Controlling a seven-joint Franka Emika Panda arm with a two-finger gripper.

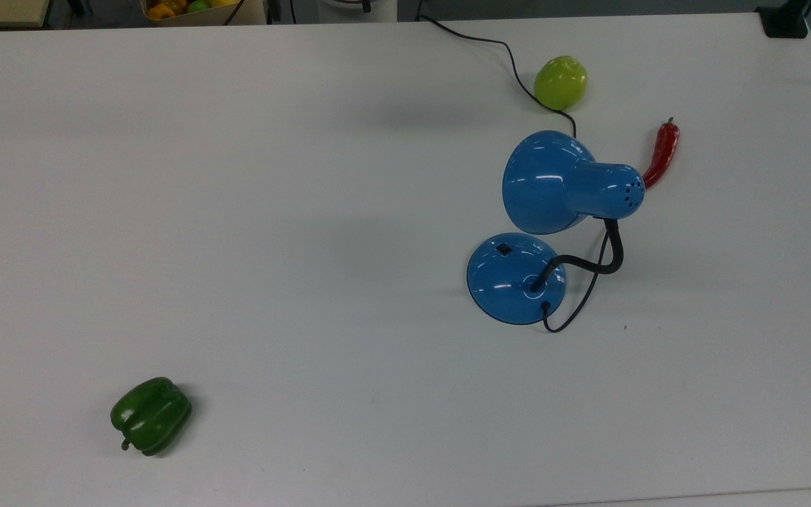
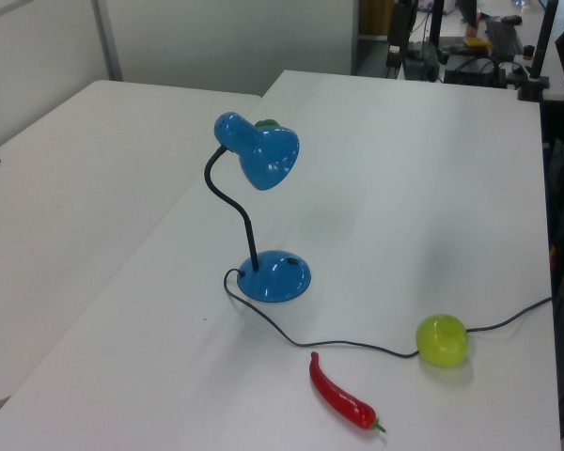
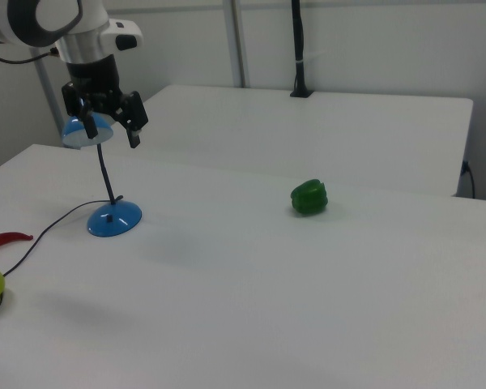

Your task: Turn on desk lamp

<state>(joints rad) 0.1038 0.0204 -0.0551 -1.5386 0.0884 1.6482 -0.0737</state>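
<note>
The desk lamp stands on the white table [image 1: 307, 211] with its round blue base [image 1: 516, 278] carrying a small black switch [image 1: 503, 248]. A black gooseneck [image 1: 599, 264] curves up to the bell-shaped blue shade [image 1: 546, 182]. In the left view the base [image 2: 274, 275] sits below the shade [image 2: 268, 155]. In the right view my gripper [image 3: 112, 136] hangs open high above the table, at shade height [image 3: 81, 134] and well above the base [image 3: 113, 219]. Nothing is between its fingers.
A yellow-green apple [image 1: 560, 82] and a red chili [image 1: 662, 153] lie close to the lamp, with the black cord [image 1: 511, 63] running past the apple. A green bell pepper [image 1: 151, 415] lies far off at the top view's lower left.
</note>
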